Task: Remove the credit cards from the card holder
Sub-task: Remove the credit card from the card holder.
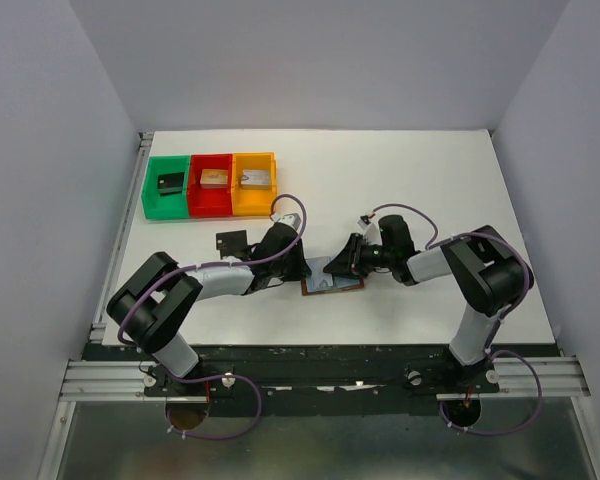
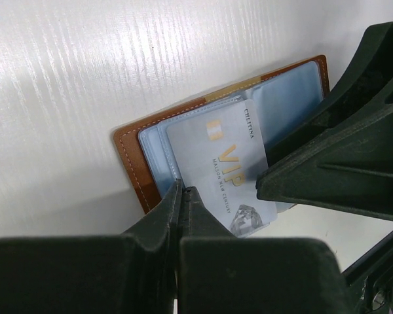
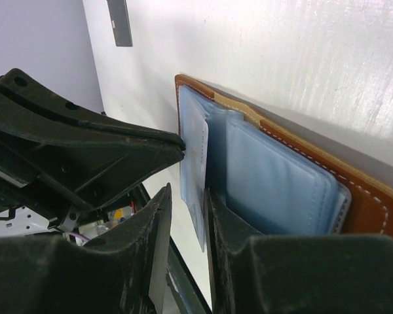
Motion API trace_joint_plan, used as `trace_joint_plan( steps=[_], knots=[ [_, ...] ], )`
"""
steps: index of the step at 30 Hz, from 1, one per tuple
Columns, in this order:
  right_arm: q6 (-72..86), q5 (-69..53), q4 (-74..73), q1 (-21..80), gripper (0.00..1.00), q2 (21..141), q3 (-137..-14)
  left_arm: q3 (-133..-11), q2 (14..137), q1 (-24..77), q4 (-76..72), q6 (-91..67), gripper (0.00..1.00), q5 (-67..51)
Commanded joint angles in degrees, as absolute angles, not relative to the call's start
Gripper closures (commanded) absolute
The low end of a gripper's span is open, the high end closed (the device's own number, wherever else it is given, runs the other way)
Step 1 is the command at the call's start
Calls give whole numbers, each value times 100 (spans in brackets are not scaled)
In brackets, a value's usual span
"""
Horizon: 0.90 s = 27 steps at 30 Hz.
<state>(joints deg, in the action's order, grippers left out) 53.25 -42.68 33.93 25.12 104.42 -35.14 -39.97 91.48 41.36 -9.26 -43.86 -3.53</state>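
Top view: the left gripper [image 1: 298,268] and right gripper [image 1: 340,262] face each other tip to tip over the open card holder [image 1: 332,284], which lies flat on the table [image 1: 430,180] directly under both sets of jaws. How the jaws stand is too small to tell here. A black card [image 1: 232,241] lies on the table behind the left jaws, clear of them. Well beyond both grippers sit a green bin [image 1: 150,190], a red bin [image 1: 211,205] and an orange bin [image 1: 253,207].

Left wrist view: the left gripper [image 2: 183,191] has its jaws pressed together with no gap. Just ahead of the tips the card holder [image 2: 132,163] lies open, brown leather rim outermost and pale blue sleeves inside. A grey card [image 2: 226,160] printed "VIP" lies slanted across the sleeves, its near corner meeting the closed tips. Whether they pinch it cannot be told. A right gripper finger [image 2: 334,157] crosses from the right, its tip over the card's far edge.

Right wrist view: the right gripper [image 3: 188,193] has its jaws apart, and the grey card [image 3: 195,157] stands on edge in the gap, not squeezed. The card holder [image 3: 373,206] stretches to the right of these jaws. A left gripper finger [image 3: 111,150] points in from the left, its tip touching the card. The black card [image 3: 120,23] lies far ahead.
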Motion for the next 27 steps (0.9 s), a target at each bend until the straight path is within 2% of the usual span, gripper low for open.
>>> trace_joint_plan(
  steps=[1, 13, 27],
  knots=[
    [5028, -4113, 3077, 2496, 66, 10187, -3428, -3911, 9176, 4157, -457, -4350, 100, -176],
    [4913, -4350, 2962, 2452, 65, 10186, -3559, -3964, 9228, 4157, -527, -4316, 100, -290],
    [5291, -4526, 3638, 2478, 63, 10661, -3638, -3894, 9352, 4148, -800, -4359, 100, -483]
  ],
)
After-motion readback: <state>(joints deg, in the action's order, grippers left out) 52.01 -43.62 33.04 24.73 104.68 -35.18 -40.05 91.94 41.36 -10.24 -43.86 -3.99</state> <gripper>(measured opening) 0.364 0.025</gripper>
